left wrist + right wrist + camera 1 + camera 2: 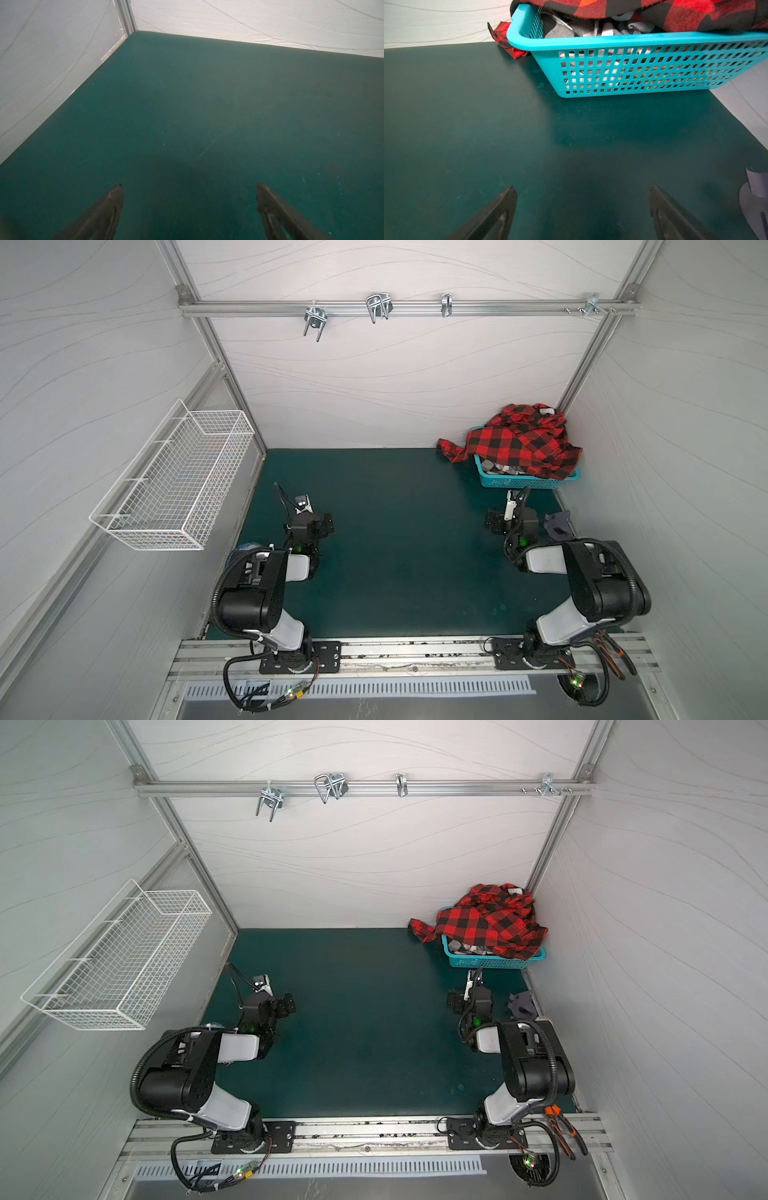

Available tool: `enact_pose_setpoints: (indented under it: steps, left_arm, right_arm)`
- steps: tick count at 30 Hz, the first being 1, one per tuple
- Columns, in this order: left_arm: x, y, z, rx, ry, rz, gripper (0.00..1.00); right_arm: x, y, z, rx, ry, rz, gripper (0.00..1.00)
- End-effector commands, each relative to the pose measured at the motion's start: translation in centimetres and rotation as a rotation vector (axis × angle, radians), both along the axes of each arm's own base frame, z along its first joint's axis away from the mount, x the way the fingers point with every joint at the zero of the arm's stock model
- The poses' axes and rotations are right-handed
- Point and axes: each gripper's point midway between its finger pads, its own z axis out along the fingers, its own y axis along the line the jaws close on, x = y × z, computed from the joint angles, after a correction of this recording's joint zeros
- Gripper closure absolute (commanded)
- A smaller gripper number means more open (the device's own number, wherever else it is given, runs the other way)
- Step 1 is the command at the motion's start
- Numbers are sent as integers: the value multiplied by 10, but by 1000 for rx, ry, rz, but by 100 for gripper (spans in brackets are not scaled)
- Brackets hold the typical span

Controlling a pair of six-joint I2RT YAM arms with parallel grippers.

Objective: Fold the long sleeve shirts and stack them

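My right pincer (583, 187) stands wide and empty low over the green mat (395, 564); the teal basket (654, 68) lies straight ahead in the far right corner, its long side across my line of reach. My left pincer (189, 184), equally wide and empty, faces bare mat well apart, so the right arm is nearer. The red-and-black buffalo check shirt (519, 439) sits crumpled atop the basket, one sleeve (451, 450) spilling over the end toward mid-table, a black-and-white check shirt (564, 29) bunched beneath; nothing is folded yet
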Motion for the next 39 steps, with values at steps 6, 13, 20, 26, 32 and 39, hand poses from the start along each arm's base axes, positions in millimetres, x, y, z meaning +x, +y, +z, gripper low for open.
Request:
enact_pose_setpoints:
  steps: [6, 13, 20, 26, 32, 39]
  left_arm:
    - [11, 1, 18, 18, -58, 3, 0]
    - [11, 0, 19, 17, -58, 3, 0]
    - [11, 1, 18, 18, -57, 2, 0]
    - [11, 0, 18, 17, -57, 1, 0]
    - [11, 1, 18, 13, -55, 0, 0]
    - [33, 13, 107, 38, 31, 162, 1]
  right_arm:
    - [1, 2, 7, -14, -27, 14, 1]
    - [1, 2, 6, -14, -25, 13, 1]
    - [1, 2, 7, -14, -27, 15, 1]
    - [0, 2, 7, -14, -28, 14, 1]
    - [0, 2, 7, -14, -27, 14, 1]
    - [10, -4, 150, -70, 31, -144, 1]
